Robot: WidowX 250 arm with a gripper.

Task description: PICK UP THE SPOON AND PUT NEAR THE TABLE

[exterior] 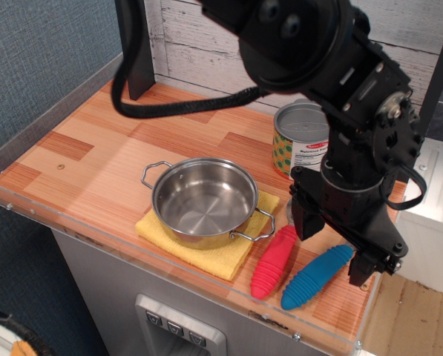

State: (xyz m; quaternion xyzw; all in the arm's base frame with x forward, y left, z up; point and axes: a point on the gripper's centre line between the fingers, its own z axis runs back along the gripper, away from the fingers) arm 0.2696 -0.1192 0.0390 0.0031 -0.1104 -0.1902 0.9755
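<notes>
The fork (315,277) lies at the front right of the table (95,156). Its thick ribbed blue handle shows; its metal head is hidden under my gripper. My gripper (337,242) is low over the head end of the fork. It is open, with one finger (307,216) to the left of the handle's upper end and the other finger (366,267) to the right. Nothing is held.
The red-handled spoon (274,261) lies just left of the fork, parallel to it. A steel pot (204,200) sits on a yellow cloth (211,252) further left. A tin can (303,137) stands behind my gripper. The acrylic rim runs along the front edge.
</notes>
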